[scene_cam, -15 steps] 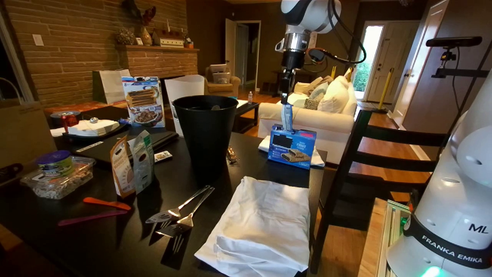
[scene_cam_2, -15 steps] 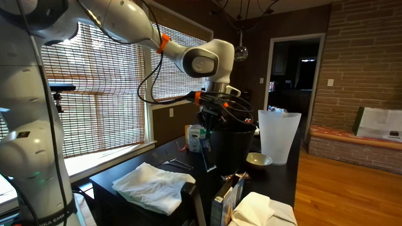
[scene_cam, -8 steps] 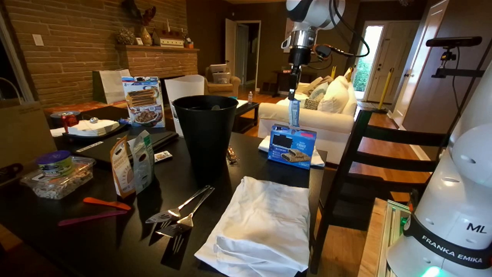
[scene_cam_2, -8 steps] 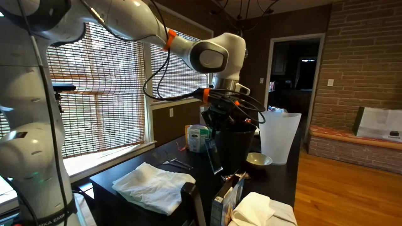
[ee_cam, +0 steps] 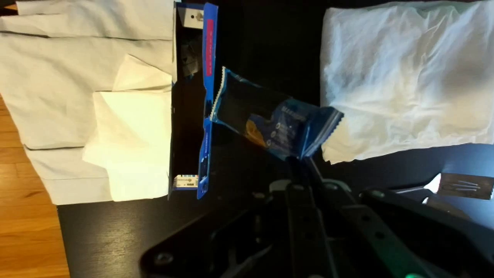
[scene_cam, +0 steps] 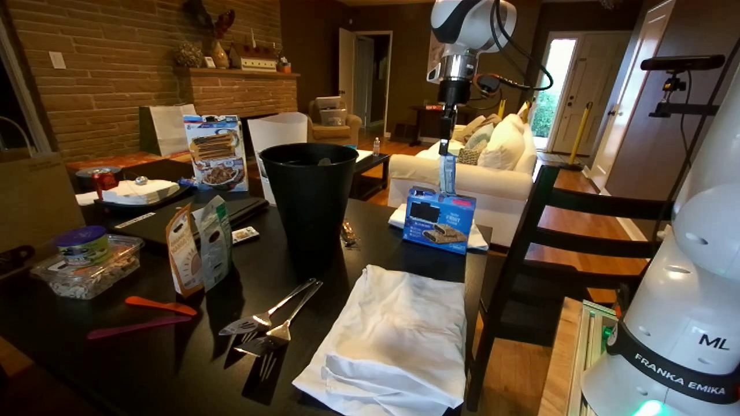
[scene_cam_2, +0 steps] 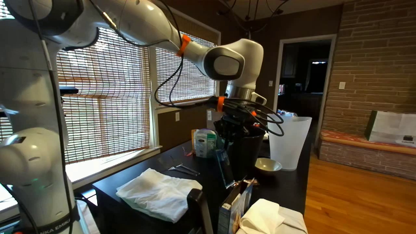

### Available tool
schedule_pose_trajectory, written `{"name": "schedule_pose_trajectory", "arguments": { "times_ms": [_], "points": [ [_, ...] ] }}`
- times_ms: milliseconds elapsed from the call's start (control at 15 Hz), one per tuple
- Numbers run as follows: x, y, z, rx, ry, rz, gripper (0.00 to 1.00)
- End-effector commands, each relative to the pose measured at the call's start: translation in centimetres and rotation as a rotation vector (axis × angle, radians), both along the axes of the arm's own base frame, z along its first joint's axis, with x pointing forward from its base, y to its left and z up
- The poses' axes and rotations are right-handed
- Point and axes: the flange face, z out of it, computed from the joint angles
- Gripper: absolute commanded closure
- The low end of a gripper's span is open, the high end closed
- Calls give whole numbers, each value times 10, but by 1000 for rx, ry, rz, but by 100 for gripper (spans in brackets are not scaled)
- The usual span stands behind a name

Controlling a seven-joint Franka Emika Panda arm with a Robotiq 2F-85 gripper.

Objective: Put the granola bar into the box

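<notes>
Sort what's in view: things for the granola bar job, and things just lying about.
For the job: granola bar; gripper holding it; blue box.

Lying about, among others: black bin; folded white cloth; slotted spatula; purple-lidded tub; red can.

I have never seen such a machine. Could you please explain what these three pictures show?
The machine is one robot arm. Two pictures come from cameras outside it; the third comes from a camera on its wrist, looking down. The gripper, like a pincer, is shut on one end of the granola bar. The blue box, open at the top, stands on the dark table; the bar is not in it yet. Also on the table are a black bin, a white cloth, two pouches and two spatulas.
</notes>
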Motion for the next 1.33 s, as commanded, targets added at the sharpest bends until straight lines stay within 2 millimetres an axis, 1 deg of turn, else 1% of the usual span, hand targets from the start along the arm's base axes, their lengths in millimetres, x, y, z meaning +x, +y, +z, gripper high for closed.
{"name": "schedule_pose_trajectory", "arguments": {
  "times_ms": [0,400,667,733,933,1267],
  "points": [
    [2,-17,1,15,17,23,100],
    [1,-32,-1,16,37,24,100],
    [0,-37,-7,34,85,16,100],
    [-2,-30,-9,26,58,2,99],
    [-1,-33,-12,32,72,-1,99],
    [-1,-33,-10,32,72,0,99]
  ]
}}
